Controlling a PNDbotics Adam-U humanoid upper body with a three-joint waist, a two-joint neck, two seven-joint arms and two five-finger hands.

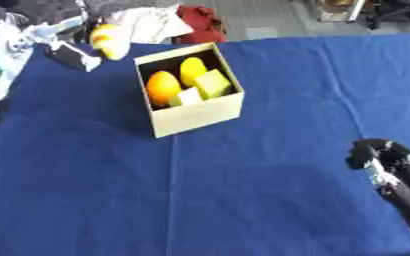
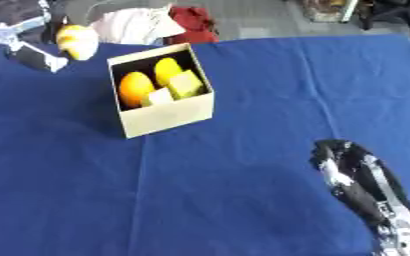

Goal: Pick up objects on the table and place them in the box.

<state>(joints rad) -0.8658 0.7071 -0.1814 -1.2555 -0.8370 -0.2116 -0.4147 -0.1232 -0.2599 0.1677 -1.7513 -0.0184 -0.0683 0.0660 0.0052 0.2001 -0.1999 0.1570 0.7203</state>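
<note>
A cream box stands on the blue table at upper centre. Inside it lie an orange fruit, a yellow fruit, a yellow-green block and a small white block. At the far left corner my left hand comes in, blurred, with its fingers around a yellow and orange fruit. That fruit hangs over the table's back edge, left of the box. My right hand hovers at the lower right with relaxed fingers and holds nothing.
Past the table's far edge lie a red cloth and a white cloth. Part of my left arm shows at the left edge. Blue cloth covers the whole table.
</note>
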